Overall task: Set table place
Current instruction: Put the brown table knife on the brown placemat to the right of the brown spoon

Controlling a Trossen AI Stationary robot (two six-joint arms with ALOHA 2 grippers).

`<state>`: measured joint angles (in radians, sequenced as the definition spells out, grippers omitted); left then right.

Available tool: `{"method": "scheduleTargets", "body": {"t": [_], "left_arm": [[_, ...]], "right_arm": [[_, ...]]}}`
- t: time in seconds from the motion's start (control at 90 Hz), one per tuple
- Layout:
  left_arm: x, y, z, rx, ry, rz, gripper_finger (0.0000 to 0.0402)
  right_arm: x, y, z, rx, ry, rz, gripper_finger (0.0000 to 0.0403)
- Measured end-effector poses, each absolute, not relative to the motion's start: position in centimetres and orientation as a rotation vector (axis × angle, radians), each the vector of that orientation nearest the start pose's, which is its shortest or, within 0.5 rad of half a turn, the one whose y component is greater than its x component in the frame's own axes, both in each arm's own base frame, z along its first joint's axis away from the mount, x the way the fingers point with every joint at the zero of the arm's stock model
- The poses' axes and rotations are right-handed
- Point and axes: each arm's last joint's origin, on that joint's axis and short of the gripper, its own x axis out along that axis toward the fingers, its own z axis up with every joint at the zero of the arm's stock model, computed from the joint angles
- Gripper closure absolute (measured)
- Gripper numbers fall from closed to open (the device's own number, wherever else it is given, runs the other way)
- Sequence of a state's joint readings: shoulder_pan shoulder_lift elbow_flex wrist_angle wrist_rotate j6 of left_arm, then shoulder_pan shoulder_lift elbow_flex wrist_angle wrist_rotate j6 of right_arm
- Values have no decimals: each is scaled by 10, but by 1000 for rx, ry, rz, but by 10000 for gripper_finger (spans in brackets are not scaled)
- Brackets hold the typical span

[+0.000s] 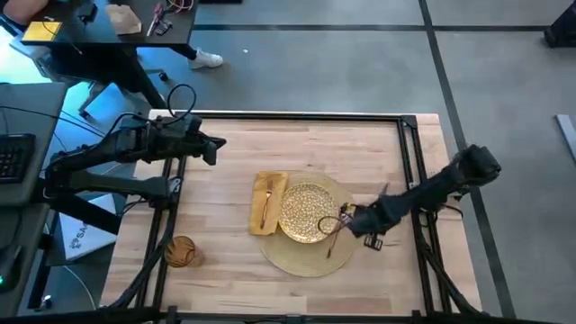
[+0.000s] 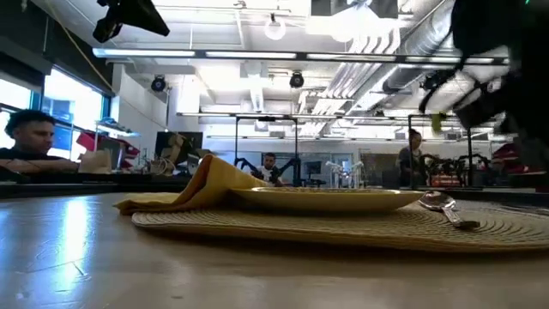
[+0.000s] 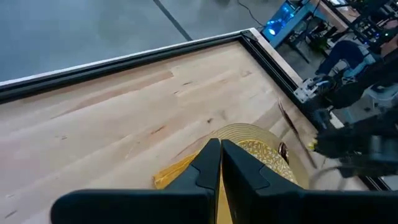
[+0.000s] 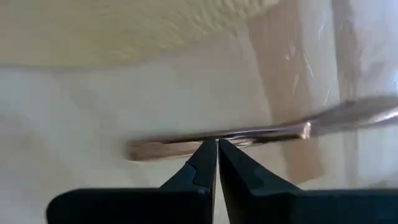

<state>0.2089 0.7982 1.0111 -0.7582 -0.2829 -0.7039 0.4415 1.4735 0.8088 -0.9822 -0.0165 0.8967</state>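
Observation:
On the table (image 1: 234,157), a round straw mat (image 1: 297,256) carries a glittery gold plate (image 1: 309,213). A mustard napkin (image 1: 268,202) lies against the plate's left side with a slim utensil on it. A spoon (image 2: 446,207) rests on the mat's right part. An amber tumbler (image 1: 180,252) stands at the near left. My right gripper (image 1: 349,219) is at the mat's right edge, shut on a slim metal cutlery piece (image 4: 261,132). My left gripper (image 1: 220,144) hangs shut over the far left, holding nothing. My right gripper pinches the cutlery piece's thin shaft (image 4: 231,138) between its two fingertips (image 4: 205,163), which lie across it. The shorter end sticks out on one side and the longer end (image 3: 292,124) on the other. The piece lies about level; whether it is clear of the table I cannot tell.
A black rail frame (image 1: 297,117) edges the tabletop. Bare wood lies along the far side and near the front edge. A dark desk with a keyboard (image 1: 13,153) stands beyond the left edge. People sit in the room behind (image 2: 26,142).

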Motion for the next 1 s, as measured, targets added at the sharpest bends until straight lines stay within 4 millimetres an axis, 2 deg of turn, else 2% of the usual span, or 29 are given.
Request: {"method": "scheduleTargets", "body": {"t": [0.1,0.178,0.278,0.367,0.5,0.667,0.778,1.0], "left_arm": [[141,38,352,-641,369,650,402],[146,39,350,-628,394,641,402],[152,40,347,-628,420,640,402],[160,41,343,-634,449,624,402],[171,41,339,-625,494,564,402],[180,41,336,-608,527,503,402],[180,41,335,-620,528,496,402],[176,39,338,-676,510,472,402]], "right_arm": [[189,100,184,509,1504,-531,403],[178,103,193,705,1394,-712,401],[162,109,192,884,1232,-928,386],[154,119,187,968,1104,-1009,351],[148,132,172,919,997,-1032,277],[145,149,149,721,901,-1005,203],[140,156,134,607,878,-1014,187],[132,168,117,512,847,-993,191]]}}
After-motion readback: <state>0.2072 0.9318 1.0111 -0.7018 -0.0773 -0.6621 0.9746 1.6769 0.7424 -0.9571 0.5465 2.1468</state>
